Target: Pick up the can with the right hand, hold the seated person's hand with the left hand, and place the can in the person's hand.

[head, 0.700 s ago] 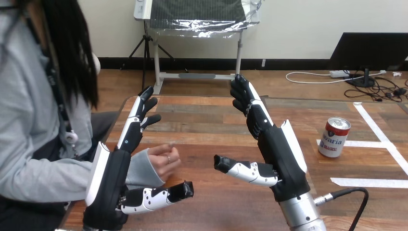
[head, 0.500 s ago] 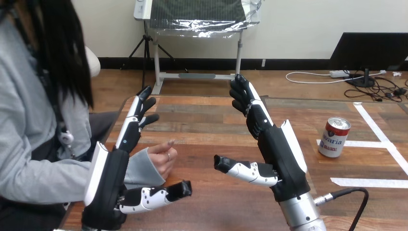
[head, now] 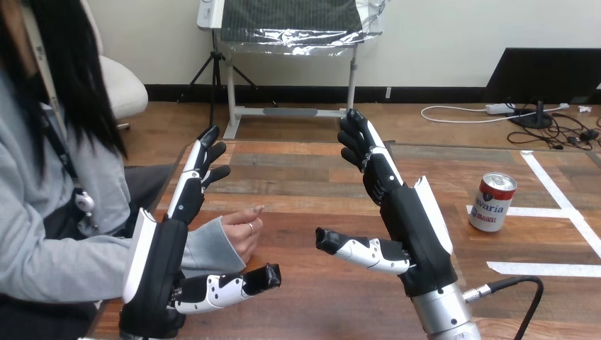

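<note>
A red and white can stands upright on the table at the right, on a white tape line. My right hand is raised over the table's middle, open, fingers straight and thumb pointing left, well left of the can. At the left, my left hand is also raised and open, with nothing in it. The person's hand, coming out of a grey sleeve, rests on the table between my left hand's fingers and thumb, fingers loosely curled. I cannot tell whether it touches my hand.
White tape lines mark the wooden table around and behind the can. The person sits at the table's left edge, an arm lying along the near left corner.
The person has leaned back to the left and their hand has uncurled a little. My left hand has edged slightly left. My right hand and the can have not moved.
</note>
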Controlling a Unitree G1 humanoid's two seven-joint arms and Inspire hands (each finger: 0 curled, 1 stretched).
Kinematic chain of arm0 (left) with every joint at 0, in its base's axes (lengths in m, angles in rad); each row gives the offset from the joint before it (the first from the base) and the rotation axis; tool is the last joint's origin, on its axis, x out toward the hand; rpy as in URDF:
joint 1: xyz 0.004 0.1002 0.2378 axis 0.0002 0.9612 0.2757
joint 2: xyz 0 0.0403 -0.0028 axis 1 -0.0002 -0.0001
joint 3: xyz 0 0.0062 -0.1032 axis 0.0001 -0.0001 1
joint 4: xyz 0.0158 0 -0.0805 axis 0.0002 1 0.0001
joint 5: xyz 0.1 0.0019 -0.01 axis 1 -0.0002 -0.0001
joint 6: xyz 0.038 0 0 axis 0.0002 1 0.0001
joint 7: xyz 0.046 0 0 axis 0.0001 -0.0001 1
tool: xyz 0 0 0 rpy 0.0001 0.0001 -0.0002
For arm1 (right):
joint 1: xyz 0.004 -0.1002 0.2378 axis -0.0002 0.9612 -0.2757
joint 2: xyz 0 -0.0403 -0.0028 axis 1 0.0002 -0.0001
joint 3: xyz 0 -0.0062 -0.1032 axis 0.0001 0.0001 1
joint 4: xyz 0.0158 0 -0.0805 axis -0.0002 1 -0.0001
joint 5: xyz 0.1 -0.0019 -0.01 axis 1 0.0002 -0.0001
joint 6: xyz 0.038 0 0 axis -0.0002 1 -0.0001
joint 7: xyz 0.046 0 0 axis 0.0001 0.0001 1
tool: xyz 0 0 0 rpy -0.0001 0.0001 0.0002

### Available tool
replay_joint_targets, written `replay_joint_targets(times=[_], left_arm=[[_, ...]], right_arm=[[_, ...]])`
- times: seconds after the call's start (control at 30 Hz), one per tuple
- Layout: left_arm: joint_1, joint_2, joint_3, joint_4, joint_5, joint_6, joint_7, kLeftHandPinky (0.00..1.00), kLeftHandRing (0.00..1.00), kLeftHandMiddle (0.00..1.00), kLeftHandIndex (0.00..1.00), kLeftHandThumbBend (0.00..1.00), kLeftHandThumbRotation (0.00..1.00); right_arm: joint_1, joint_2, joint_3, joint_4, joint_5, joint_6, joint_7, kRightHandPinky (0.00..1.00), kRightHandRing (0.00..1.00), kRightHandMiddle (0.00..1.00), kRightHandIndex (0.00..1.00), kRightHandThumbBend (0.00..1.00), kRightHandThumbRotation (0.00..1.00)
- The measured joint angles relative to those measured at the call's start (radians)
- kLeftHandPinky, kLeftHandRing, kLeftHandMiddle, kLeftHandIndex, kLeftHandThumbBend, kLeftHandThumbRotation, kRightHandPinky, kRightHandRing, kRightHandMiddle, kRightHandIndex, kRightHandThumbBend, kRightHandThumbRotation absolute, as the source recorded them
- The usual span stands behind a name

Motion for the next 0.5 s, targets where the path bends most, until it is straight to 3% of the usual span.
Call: replay_joint_targets(times=[0.5], left_arm=[[0.000,-0.002,0.000,0.000,0.002,0.000,0.002,0.86,0.93,0.98,0.97,1.00,0.62]], right_arm=[[0.000,0.000,-0.006,0.000,-0.003,0.000,-0.001,0.93,0.95,0.96,0.99,1.00,0.52]])
